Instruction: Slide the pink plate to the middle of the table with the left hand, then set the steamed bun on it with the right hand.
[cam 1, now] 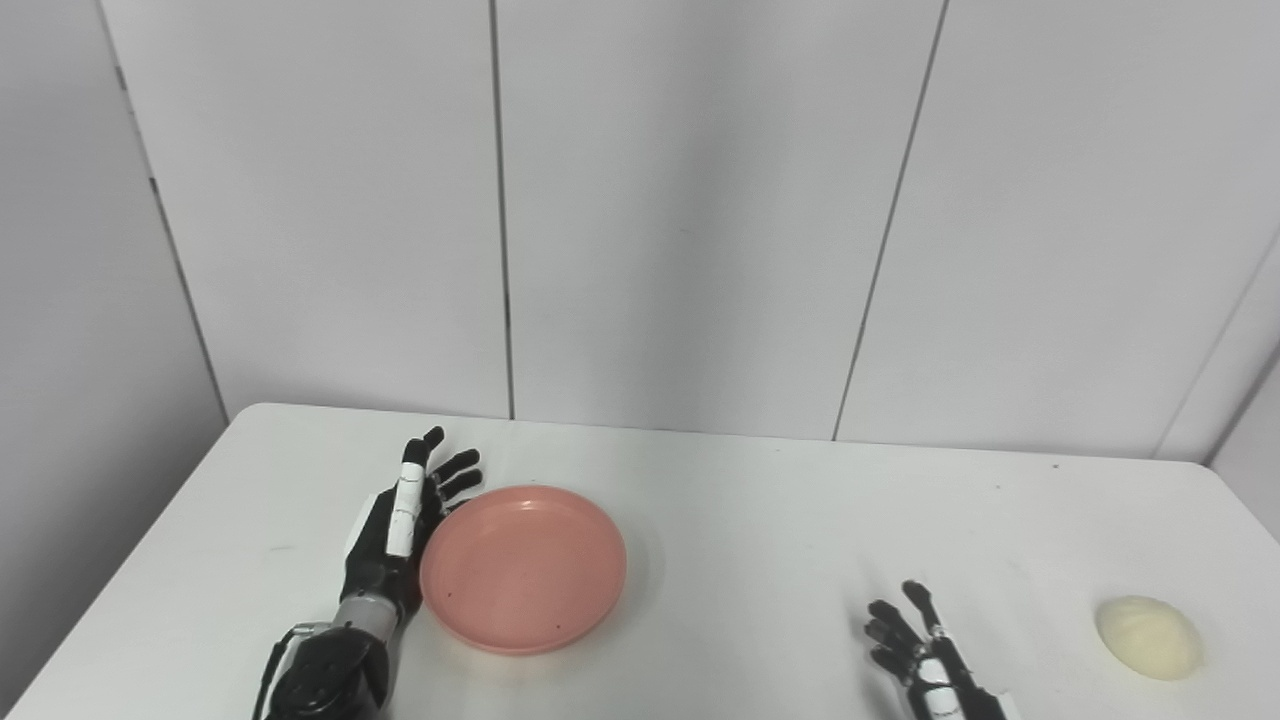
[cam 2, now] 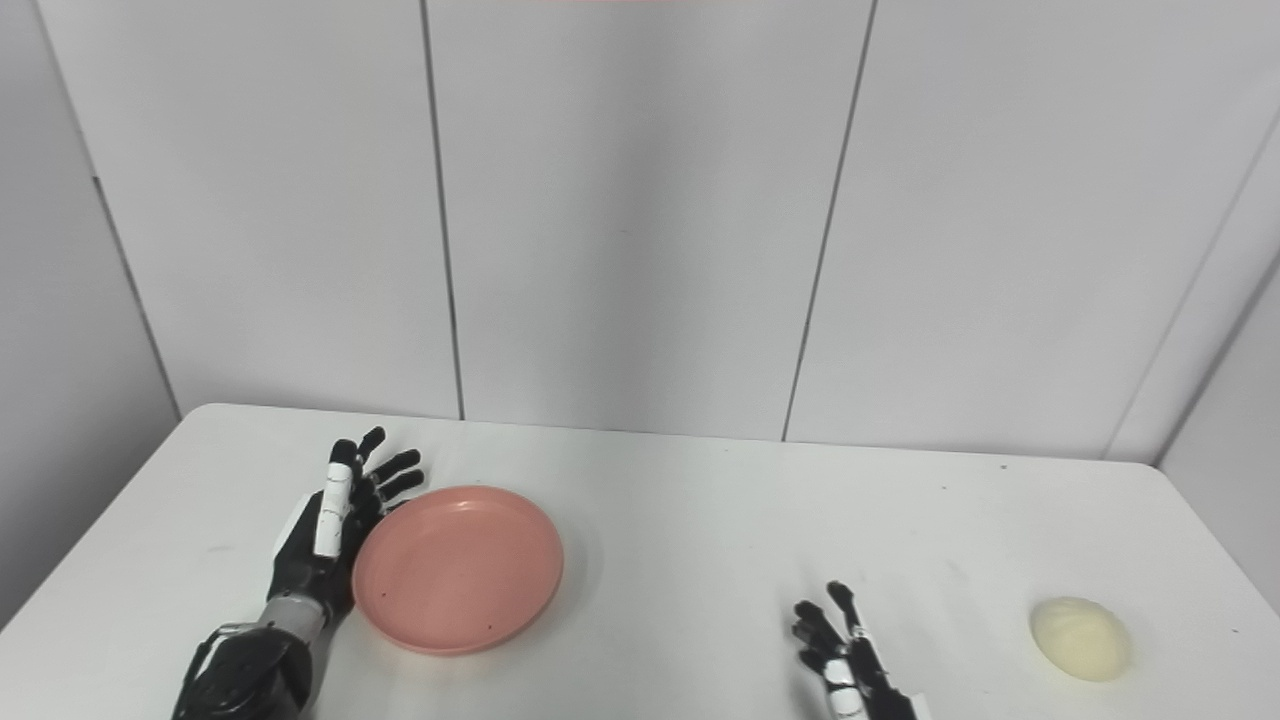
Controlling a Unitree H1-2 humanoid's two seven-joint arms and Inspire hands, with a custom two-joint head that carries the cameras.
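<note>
Resting open-fingered against the plate's [cam 1: 523,568] left rim, the left hand [cam 1: 398,535] grips nothing; right hand [cam 1: 925,655] open, bun [cam 1: 1149,637] apart.

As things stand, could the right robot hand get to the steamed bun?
Probably yes. The right robot hand is open and empty, and the steamed bun lies just to its right on bare table, with nothing between them.
</note>
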